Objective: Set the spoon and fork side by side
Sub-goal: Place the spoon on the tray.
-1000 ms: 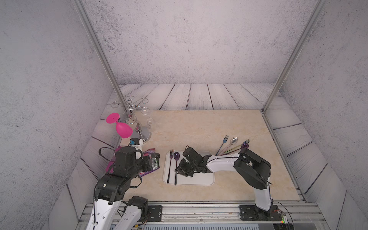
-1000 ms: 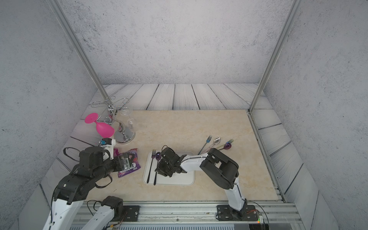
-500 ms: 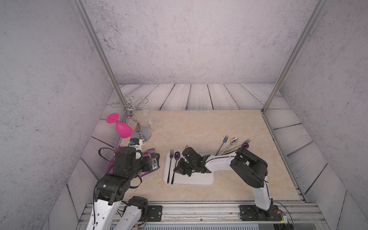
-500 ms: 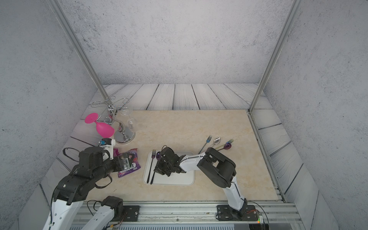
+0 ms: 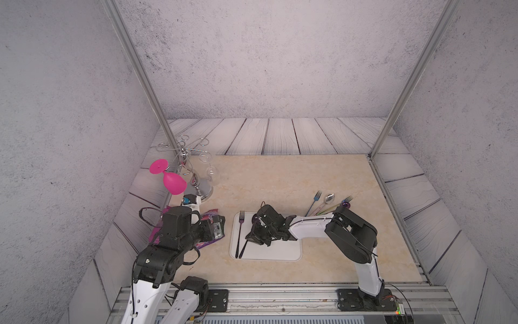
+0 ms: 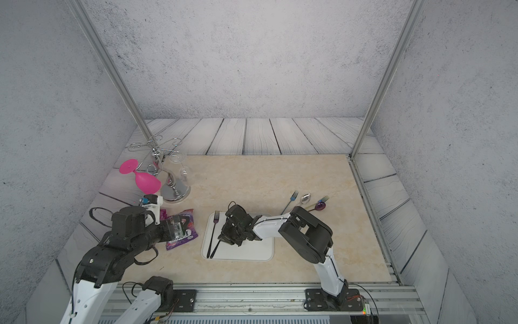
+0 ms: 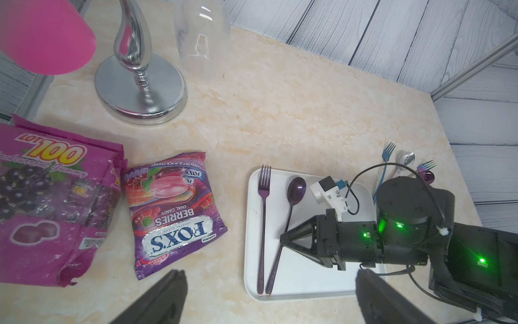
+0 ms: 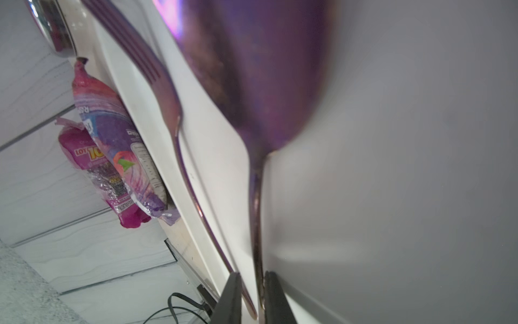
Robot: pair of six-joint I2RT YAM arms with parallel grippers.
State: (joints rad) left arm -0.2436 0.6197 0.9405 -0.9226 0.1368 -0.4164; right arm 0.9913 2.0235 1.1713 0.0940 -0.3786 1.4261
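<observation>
A purple fork (image 5: pixel 240 232) (image 7: pixel 263 213) lies lengthwise on the left part of the white tray (image 5: pixel 280 252) (image 7: pixel 302 283). To its right lies the purple spoon (image 7: pixel 291 204) (image 8: pixel 252 84), slanted so that its handle end nearly meets the fork's (image 8: pixel 157 84). In the top right view only the spoon's handle (image 5: pixel 243 249) (image 6: pixel 215 249) shows, its bowl hidden under the arm. My right gripper (image 5: pixel 251 238) (image 8: pixel 252 273) is low over the tray, its jaws a little apart round the spoon's handle. My left gripper (image 5: pixel 217 227) (image 7: pixel 269 272) hangs wide open and holds nothing, left of the tray.
Two candy bags (image 7: pixel 171 213) (image 7: pixel 53 196) lie left of the tray. Behind them stands a chrome glass rack (image 5: pixel 204 190) holding a pink glass (image 5: pixel 173 182) and a clear one (image 7: pixel 201 33). More cutlery (image 5: pixel 329 197) lies at the back right.
The spoon's handle end has swung left toward the fork's handle, so it now lies slanted. The right gripper has shifted slightly with it. The left arm has not moved.
</observation>
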